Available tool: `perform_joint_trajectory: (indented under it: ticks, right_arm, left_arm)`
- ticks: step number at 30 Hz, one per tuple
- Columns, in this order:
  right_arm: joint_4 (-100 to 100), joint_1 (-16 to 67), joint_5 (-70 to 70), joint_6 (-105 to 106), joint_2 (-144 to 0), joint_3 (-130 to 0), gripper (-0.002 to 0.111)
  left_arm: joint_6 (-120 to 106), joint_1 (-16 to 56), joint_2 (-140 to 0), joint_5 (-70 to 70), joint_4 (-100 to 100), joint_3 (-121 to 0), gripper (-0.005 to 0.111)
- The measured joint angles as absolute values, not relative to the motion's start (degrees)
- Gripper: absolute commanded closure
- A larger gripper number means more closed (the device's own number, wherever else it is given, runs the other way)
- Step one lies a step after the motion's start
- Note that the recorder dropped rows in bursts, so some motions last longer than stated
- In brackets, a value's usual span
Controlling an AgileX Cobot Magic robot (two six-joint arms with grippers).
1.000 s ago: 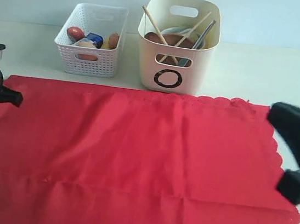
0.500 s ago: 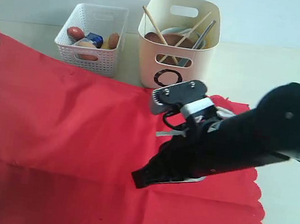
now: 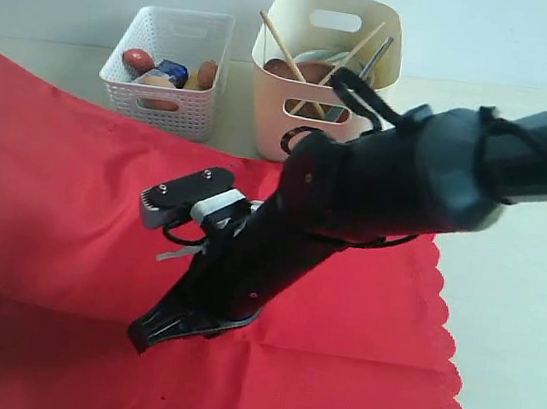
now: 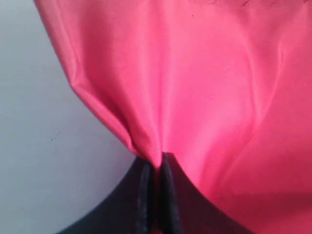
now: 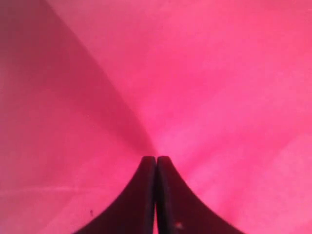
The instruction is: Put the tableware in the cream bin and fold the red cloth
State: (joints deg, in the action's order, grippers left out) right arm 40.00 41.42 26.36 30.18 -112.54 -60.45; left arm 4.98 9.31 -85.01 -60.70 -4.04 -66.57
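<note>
Your left pincer [image 4: 155, 163]: clamped on red cloth [image 3: 54, 186] edge, upper left of frame.
Your right pincer [image 5: 156, 161]: clamped on cloth, lower centre.
Cloth: spread over counter [image 3: 527, 268], left side lifted.
Cream bin [image 3: 265, 113]: top centre, chopsticks [image 3: 285, 53] inside.

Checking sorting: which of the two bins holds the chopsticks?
The tall smooth cream bin with the black ring mark; chopsticks poke out of it. The lower white lattice basket holds food.
</note>
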Motion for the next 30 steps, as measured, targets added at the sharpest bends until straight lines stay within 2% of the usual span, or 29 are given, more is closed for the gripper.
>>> perform_joint_trajectory:
  ticks: [7, 15, 24, 30]
  right_arm:
    - [33.4, 41.4, 33.0, 23.2, -118.4, -67.2, 0.108]
    - [28.0, 41.4, 37.4, 20.9, -114.0, -68.1, 0.108]
    - [-8.0, 41.2, 45.1, -8.4, -99.9, -68.0, 0.108]
    - [-25.9, 39.0, 47.0, -24.7, -97.2, -60.5, 0.108]
  left_arm:
    - [5.0, 15.2, -84.9, -61.1, -3.8, -66.8, 0.107]
    - [5.0, 19.4, -84.8, -61.1, -3.8, -66.8, 0.107]
    - [5.0, 25.5, -84.8, -61.3, -3.8, -67.0, 0.107]
    - [5.4, 29.4, -84.8, -61.6, -3.8, -67.6, 0.107]
